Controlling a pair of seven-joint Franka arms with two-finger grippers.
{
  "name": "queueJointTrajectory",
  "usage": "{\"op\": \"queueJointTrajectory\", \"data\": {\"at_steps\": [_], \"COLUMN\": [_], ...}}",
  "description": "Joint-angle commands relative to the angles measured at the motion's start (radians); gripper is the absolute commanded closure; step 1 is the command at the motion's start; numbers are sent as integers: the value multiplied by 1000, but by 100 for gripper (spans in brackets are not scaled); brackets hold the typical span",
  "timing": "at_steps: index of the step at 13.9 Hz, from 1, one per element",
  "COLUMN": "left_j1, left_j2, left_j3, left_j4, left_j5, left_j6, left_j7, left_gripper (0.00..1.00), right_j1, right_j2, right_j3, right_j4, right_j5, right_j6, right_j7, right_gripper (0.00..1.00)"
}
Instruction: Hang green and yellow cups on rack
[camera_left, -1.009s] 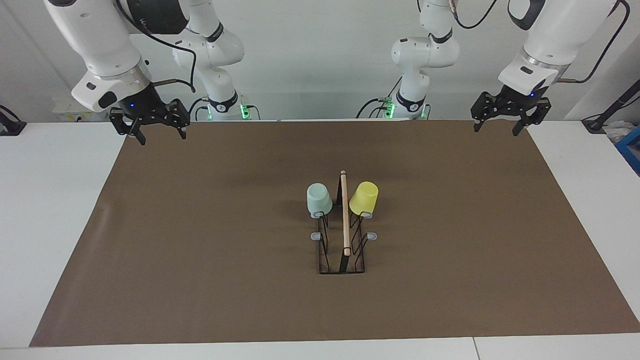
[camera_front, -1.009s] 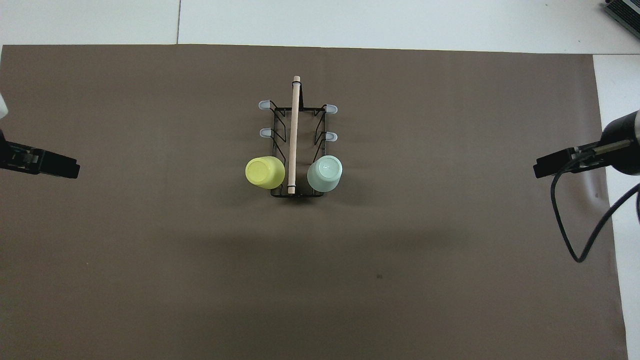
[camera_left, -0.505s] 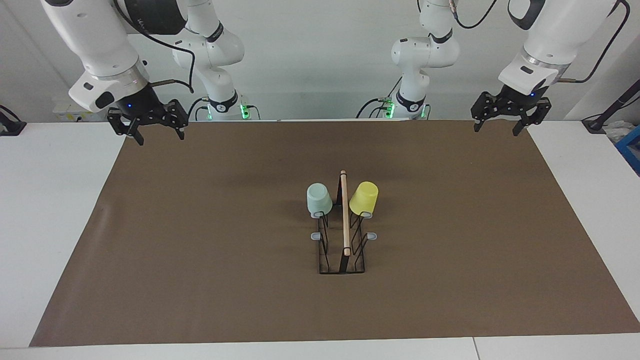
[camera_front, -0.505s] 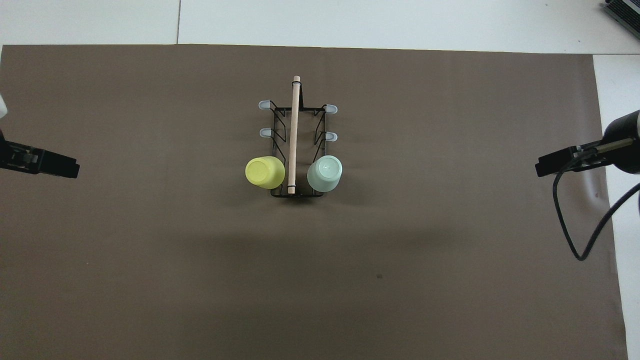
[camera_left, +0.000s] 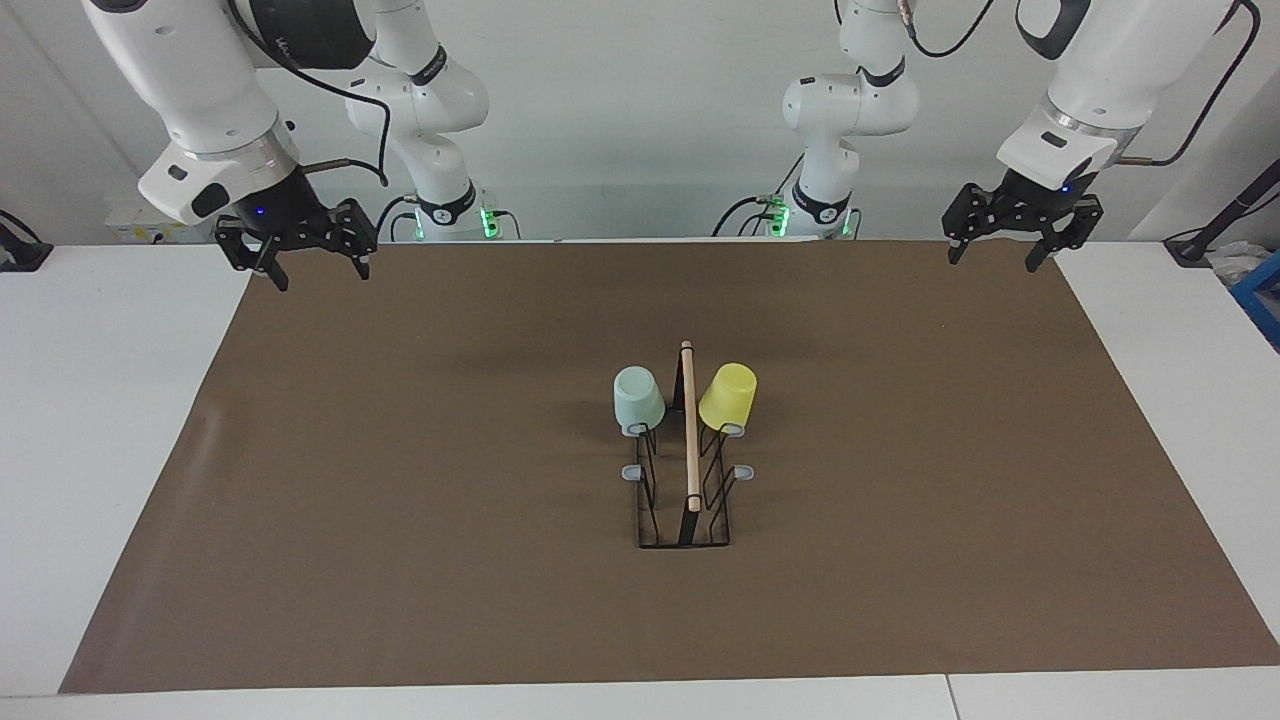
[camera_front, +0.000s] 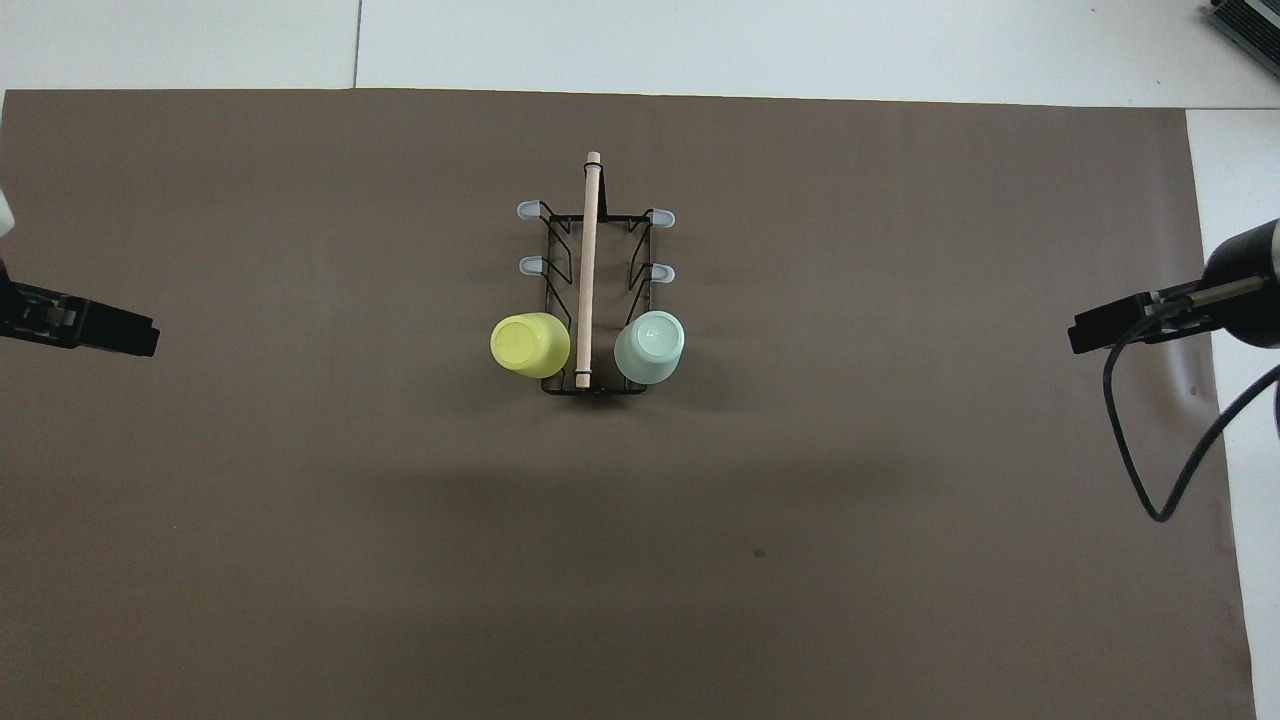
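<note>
Brown mat (camera_left: 400, 480) surrounds rack (camera_left: 690, 440); nothing obstructs.

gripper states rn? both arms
Left gripper: open, empty, up over the mat's left side.
Right gripper: open, empty, over the mat's right side.

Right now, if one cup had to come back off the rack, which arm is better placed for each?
Left gripper for the yellow cup, right gripper for the green cup: each cup hangs on the rack on that arm's side of the rod. Both grippers are open, empty, over the mat's sides.
</note>
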Motion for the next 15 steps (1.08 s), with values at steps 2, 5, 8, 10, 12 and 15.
{"op": "queueJointTrajectory", "data": {"at_steps": [2, 5, 8, 10, 12, 15], "left_j1": [15, 15, 15, 15, 15, 15], "left_j2": [-25, -25, -25, -25, -25, -25], "left_j3": [-11, -11, -11, -11, -11, -11], "left_j4": [-24, -24, -25, -24, -22, -22], "left_j5": [-4, -4, -4, -4, -4, -4], "left_j6": [13, 13, 13, 12, 10, 10], "left_j7": [12, 12, 12, 12, 12, 12], "left_gripper": [0, 0, 0, 0, 0, 0], "right_j1": [-53, -56, -69, -69, -62, -62], "right_j2": [12, 12, 13, 15, 13, 13], "right_j3": [63, 66, 78, 78, 77, 75], "right_j4": [23, 25, 34, 34, 34, 34], "right_j5": [-24, -24, -22, -22, -25, -25], "right_j6": [-14, -15, -23, -23, -21, -23], "right_j7": [18, 37, 37, 37, 37, 37], "right_gripper": [0, 0, 0, 0, 0, 0]}}
